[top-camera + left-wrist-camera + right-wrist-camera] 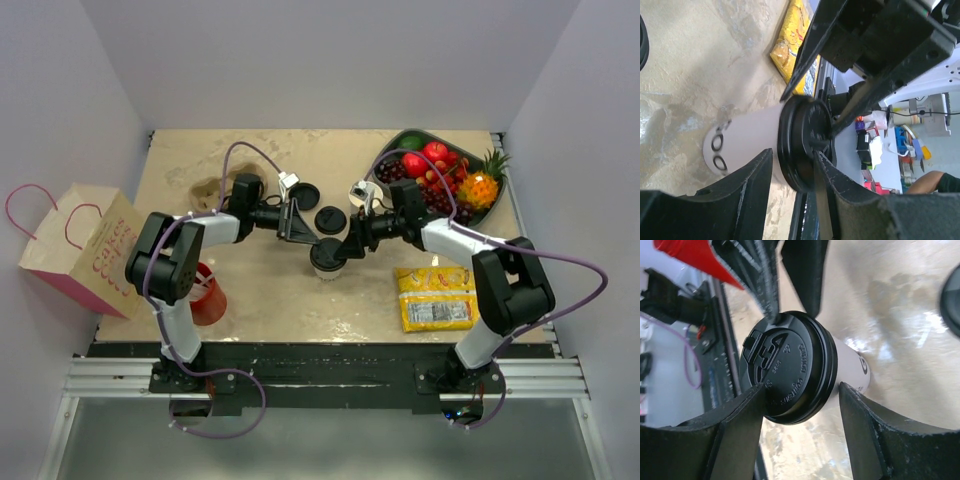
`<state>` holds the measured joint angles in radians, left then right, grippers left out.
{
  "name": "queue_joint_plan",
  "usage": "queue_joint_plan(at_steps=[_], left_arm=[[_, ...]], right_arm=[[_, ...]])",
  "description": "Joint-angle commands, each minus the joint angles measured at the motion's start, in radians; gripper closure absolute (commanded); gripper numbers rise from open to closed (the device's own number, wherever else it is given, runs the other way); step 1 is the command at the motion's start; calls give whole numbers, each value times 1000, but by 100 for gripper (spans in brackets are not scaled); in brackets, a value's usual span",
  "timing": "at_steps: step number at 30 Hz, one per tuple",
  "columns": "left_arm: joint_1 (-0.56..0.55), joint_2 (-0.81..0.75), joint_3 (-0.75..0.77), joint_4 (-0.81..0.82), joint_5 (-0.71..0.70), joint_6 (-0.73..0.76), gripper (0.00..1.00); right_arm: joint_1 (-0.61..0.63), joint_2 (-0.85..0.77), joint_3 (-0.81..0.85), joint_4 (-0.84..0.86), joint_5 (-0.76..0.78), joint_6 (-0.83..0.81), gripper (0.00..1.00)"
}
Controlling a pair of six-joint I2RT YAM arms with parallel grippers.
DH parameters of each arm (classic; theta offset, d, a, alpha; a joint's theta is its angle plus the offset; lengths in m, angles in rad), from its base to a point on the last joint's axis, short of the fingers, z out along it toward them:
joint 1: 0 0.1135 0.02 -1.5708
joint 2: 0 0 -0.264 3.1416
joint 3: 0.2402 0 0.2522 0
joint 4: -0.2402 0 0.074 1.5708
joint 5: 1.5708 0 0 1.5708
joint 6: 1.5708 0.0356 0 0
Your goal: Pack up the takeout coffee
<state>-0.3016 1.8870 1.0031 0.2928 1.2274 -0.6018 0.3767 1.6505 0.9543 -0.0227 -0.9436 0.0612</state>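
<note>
The takeout coffee (326, 257), a small white paper cup with dark lettering and a round black lid, stands mid-table. My left gripper (313, 238) reaches in from the upper left. In the left wrist view it (792, 152) is opening around the lid's rim (796, 125), one finger by the lid top and one under the rim beside the cup wall (745, 135). My right gripper (346, 247) comes from the upper right. In the right wrist view it (801, 385) is opening, one finger in front of the lid top and the other beside the cup wall.
Two spare black lids (306, 194) (329, 218) lie behind the cup. A paper bag (85, 250) stands at far left, with a red cup (207, 292) beside it. A yellow packet (435, 298) lies front right. A fruit tray (400, 140) sits at back right.
</note>
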Motion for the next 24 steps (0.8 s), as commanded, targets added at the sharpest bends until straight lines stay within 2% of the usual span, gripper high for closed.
queue_joint_plan(at_steps=[1,2,5,9,12,15,24], left_arm=[[-5,4,15,78,21,-33,57],[-5,1,17,86,27,-35,55],[-5,-6,23,107,50,-42,44],[-5,-6,25,129,57,-62,43],[-4,-9,37,71,52,-20,43],[-5,-3,48,-35,27,59,43],[-11,40,60,69,30,-32,44]], right_arm=[[18,9,18,-51,-63,29,9],[16,11,40,-63,-60,35,1],[1,28,64,-53,-113,87,1],[-10,37,67,61,-144,225,1],[-28,49,60,147,-147,334,2],[-39,74,81,98,-110,341,3],[-51,124,75,61,-76,359,14]])
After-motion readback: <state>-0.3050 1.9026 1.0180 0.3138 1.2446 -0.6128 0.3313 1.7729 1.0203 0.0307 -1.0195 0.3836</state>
